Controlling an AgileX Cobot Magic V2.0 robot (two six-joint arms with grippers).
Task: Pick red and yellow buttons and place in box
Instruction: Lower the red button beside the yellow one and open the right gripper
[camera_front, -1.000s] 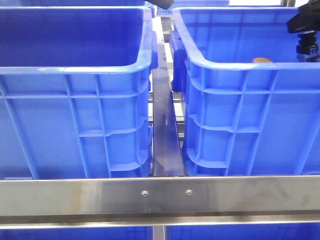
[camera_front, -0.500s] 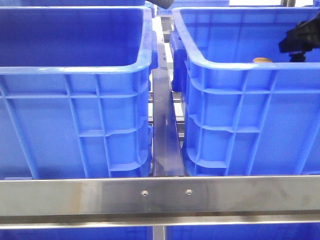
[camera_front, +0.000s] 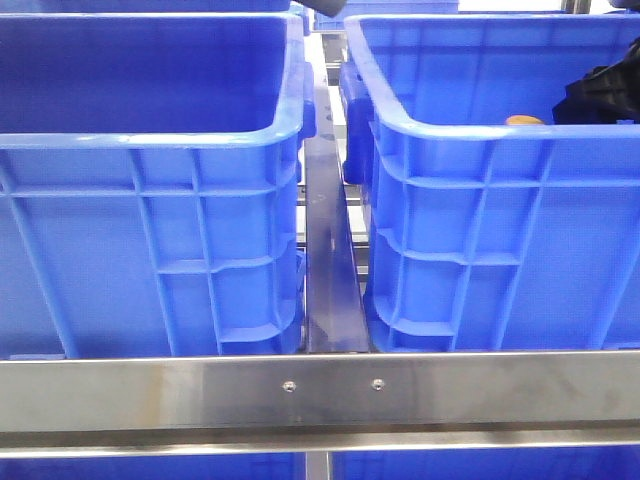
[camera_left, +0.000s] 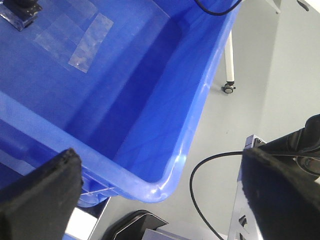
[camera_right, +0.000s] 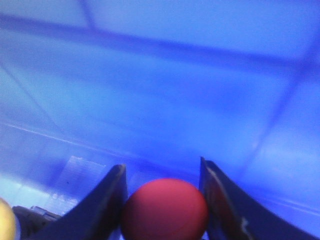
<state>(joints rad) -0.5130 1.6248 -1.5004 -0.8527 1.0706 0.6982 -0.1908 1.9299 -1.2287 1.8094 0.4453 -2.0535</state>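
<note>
Right pincer (camera_right: 162, 200): down inside the right-hand blue crate (camera_front: 480, 230). In the front view only a dark part of my right arm shows above that crate's near rim, at the far right. In the right wrist view the two dark fingers (camera_right: 110, 200) stand on either side of the red button (camera_right: 164, 210), which fills the gap between them. The fingers look closed against its sides; I log the pincer as clamped on the red button. Blue crate wall and floor fill the background, blurred.

Yellow button (camera_right: 6, 220): a sliver of it shows at the edge of the right wrist view, just beside the fingers, resting on a small dark base. In the front view an orange-yellow cap (camera_front: 525, 121) peeks over the near rim of the same crate, close to my right arm.

Left pincer (camera_left: 165, 200): fingers well apart, holding nothing. It hangs over the corner rim of the other blue crate (camera_left: 190, 145), with grey floor and a black cable (camera_left: 197, 175) beyond. Clear tape strips (camera_left: 80, 42) lie on this crate's floor.

Both crates stand side by side on a metal-railed frame (camera_front: 320, 390).
</note>
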